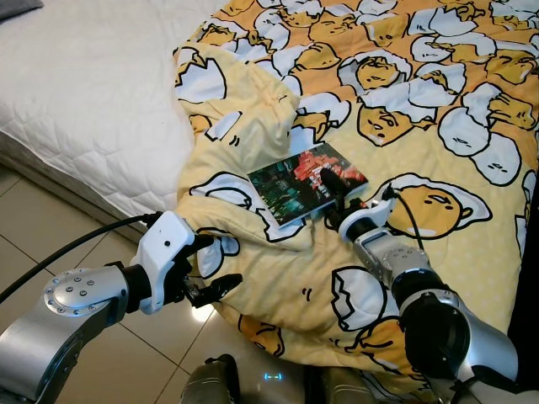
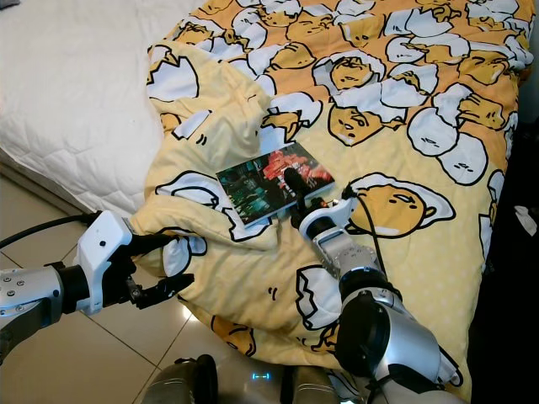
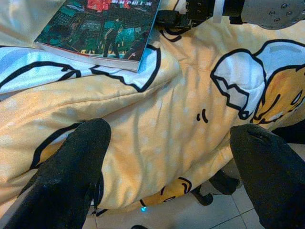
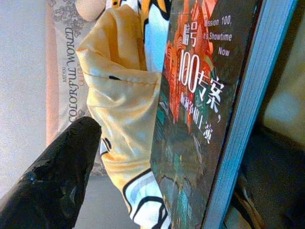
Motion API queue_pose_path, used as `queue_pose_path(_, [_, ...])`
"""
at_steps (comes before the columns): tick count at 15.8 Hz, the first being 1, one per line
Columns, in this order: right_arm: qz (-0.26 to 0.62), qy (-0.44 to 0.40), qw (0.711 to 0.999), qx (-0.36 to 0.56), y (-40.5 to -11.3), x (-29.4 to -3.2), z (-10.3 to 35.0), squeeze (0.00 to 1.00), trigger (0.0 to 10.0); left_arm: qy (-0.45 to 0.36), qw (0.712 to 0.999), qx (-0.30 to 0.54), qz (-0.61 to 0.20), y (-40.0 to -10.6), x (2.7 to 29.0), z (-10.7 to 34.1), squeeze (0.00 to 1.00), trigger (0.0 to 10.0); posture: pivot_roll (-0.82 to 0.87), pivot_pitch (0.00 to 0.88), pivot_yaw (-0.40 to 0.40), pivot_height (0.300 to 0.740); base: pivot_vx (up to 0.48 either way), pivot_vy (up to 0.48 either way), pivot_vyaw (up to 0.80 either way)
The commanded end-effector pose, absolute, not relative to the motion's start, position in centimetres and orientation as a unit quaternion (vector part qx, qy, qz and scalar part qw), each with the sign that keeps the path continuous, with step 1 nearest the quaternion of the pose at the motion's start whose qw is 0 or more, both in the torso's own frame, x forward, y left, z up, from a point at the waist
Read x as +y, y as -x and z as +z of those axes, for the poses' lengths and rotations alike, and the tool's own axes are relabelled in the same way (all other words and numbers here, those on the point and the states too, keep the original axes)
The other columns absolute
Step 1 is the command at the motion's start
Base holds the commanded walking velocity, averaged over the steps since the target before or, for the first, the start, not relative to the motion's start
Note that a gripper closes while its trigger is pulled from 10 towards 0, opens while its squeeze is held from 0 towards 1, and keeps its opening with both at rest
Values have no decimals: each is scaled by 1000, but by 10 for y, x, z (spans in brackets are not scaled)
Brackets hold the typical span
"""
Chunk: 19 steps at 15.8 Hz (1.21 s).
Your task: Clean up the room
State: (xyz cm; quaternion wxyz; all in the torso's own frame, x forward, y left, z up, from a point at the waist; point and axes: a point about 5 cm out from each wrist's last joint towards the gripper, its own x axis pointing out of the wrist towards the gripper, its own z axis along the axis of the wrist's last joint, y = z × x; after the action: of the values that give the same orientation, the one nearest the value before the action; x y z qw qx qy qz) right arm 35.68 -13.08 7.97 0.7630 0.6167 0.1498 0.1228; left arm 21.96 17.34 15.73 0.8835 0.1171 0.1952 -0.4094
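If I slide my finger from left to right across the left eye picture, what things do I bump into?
Left arm → left gripper, jaws open at the blanket's hanging edge → book lying on the yellow egg-print blanket → right gripper at the book's right edge → right arm.

A book (image 1: 305,182) is seen lying flat, cover up, on a yellow blanket (image 1: 421,109) printed with egg-yolk cartoon figures. Its cover is dark, with red and teal artwork and white lettering; the page edges look pale. The blanket is spread over the bed and bunched into folds near the book, with one edge hanging toward the floor.
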Motion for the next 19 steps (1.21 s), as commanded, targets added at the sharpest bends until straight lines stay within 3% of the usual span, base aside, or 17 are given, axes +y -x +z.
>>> queue_pose_path(1, [121,-622,760,146,-358,-127,81,0,10000,-120,884,193,-408,-217,174,160,1000,10000,132,217,8,740,0,0,0])
queue_pose_path(8, [98,-604,768,191,-354,-102,71,0,10000,-121,881,201,-410,-212,176,160,1000,10000,164,241,20,740,0,0,0])
queue_pose_path(9, [100,-605,767,192,-354,-99,71,0,4706,-122,881,201,-410,-212,176,161,1000,10000,166,244,21,740,0,0,0])
queue_pose_path(11, [107,-609,764,187,-357,-91,76,0,0,-122,880,203,-411,-211,176,161,1000,10000,171,242,21,740,0,0,0])
queue_pose_path(19, [98,-604,772,173,-360,-93,79,0,0,-116,882,201,-410,-210,171,158,1000,10000,163,229,10,740,0,0,0])
